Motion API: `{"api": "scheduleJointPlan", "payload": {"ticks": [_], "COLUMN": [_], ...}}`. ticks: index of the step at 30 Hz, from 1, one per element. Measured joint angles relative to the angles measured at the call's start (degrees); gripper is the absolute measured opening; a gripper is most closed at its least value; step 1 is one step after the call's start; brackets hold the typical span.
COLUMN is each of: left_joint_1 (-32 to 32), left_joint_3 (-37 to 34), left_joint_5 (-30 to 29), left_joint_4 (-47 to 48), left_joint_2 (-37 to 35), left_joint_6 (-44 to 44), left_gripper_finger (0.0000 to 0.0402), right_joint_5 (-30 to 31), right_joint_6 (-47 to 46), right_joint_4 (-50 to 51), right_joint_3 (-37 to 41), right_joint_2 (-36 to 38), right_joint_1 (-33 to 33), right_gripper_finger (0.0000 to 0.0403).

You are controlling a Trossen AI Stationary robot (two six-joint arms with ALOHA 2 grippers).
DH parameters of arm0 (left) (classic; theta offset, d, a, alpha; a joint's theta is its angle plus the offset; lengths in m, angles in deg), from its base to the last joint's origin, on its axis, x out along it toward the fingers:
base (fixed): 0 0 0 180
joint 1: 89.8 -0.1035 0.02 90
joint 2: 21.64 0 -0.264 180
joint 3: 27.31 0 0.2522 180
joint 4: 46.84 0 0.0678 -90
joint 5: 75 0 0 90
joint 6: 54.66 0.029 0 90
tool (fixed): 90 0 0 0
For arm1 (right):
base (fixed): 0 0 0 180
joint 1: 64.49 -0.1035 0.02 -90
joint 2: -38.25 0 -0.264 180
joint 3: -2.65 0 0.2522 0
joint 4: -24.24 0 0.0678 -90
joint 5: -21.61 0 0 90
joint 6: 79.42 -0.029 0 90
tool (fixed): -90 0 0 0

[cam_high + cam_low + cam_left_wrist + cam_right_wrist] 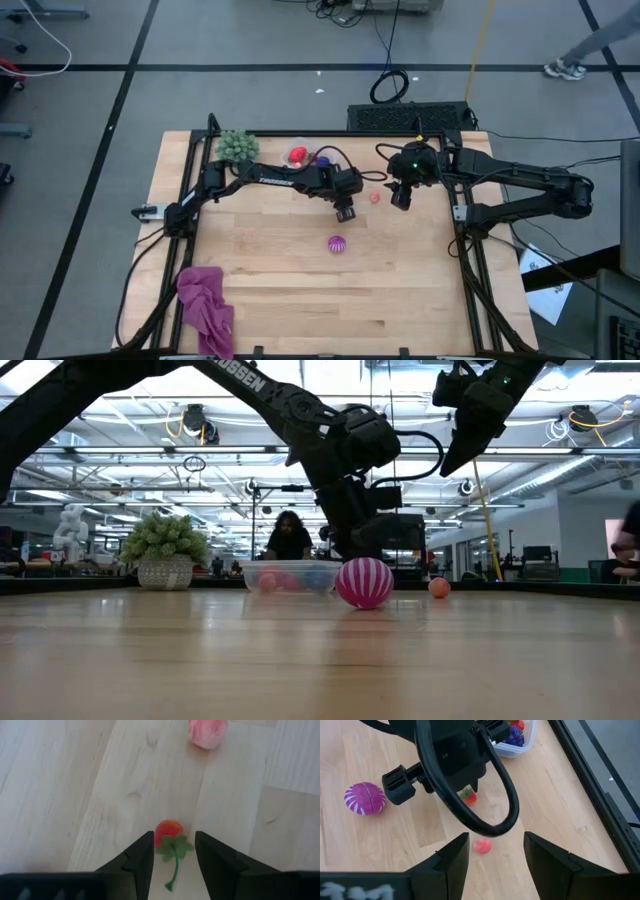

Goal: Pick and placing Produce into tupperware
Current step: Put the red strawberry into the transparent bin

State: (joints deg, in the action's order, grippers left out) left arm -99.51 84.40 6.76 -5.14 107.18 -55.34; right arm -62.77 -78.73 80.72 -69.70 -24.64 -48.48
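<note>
My left claw (173, 851) is half open around a small red strawberry (168, 832), not yet pinching. The tupperware (517, 740) sits far, near twelve o'clock on the table. The leafy stem could slip free. My right claw (494, 851) hangs open above the pink piece (481, 845). "TROSSEN" reads on my arm.

High view looks straight down on the whole table (300, 290); low view sits at tabletop level. Both share the striped ball (337, 243); wrist cams hover close.
</note>
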Motion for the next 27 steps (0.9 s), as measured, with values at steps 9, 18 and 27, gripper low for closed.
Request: {"api": "scheduleJointPlan", "payload": {"ticks": [9,18,27], "left_joint_1": [-0.02,-0.17,-0.24], "left_joint_3": [0.02,0.04,0.09], "left_joint_5": [-1.28,0.31,0.74], "left_joint_4": [1.95,1.9,1.52], "left_joint_2": [-0.09,-0.09,-0.09], "left_joint_6": [0.47,1.02,1.24], "left_gripper_finger": [0.0147,0.0148,0.0148], "right_joint_5": [-0.01,-0.01,-0.01], "right_joint_6": [-0.04,-0.04,-0.04], "right_joint_4": [0.0,0.0,-0.02], "right_joint_3": [0.0,0.0,0.0], "right_joint_2": [0.0,0.0,0.0], "right_joint_1": [0.0,0.0,0.0], "right_gripper_finger": [0.018,0.018,0.0181]}}
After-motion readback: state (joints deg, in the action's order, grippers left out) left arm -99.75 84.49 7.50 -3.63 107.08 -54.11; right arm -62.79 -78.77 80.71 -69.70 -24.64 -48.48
